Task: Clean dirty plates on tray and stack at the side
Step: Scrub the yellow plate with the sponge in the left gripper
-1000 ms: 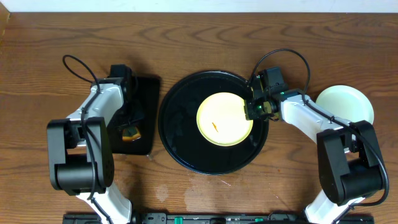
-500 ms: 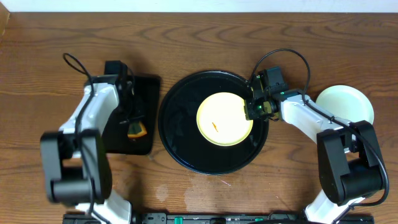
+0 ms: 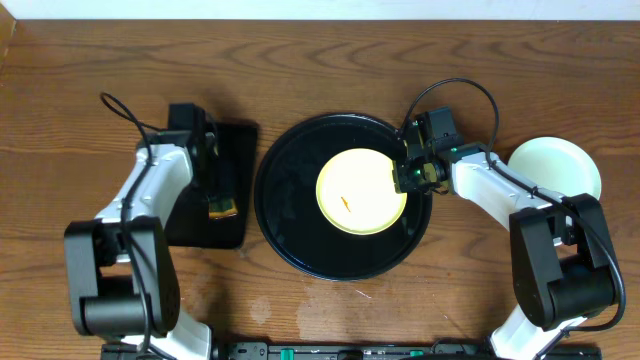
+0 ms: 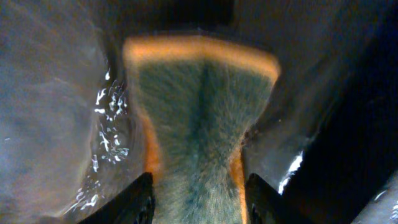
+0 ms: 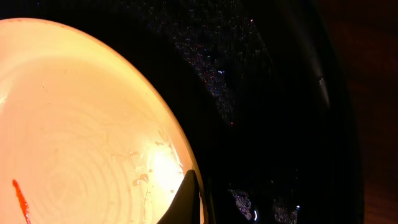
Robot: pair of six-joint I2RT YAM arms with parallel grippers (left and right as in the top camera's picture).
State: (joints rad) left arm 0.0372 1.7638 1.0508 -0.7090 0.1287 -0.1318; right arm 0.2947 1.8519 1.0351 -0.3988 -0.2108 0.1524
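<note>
Yellow plate [image 3: 362, 190] on tray [image 3: 290, 225], sponge [image 4: 199, 124] between fingers [image 4: 140, 202]

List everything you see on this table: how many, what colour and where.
table: one, brown wood, under everything
round tray: one, glossy black, centre
yellow plate: one, pale yellow, orange smear, on round tray
pale plate: at least one, mint-white, far right
rectangular tray: one, black, left
sponge: one, green with orange edge, on rectangular tray
left tool: one, astride the sponge
right tool: one, shut on yellow plate's right rim
</note>
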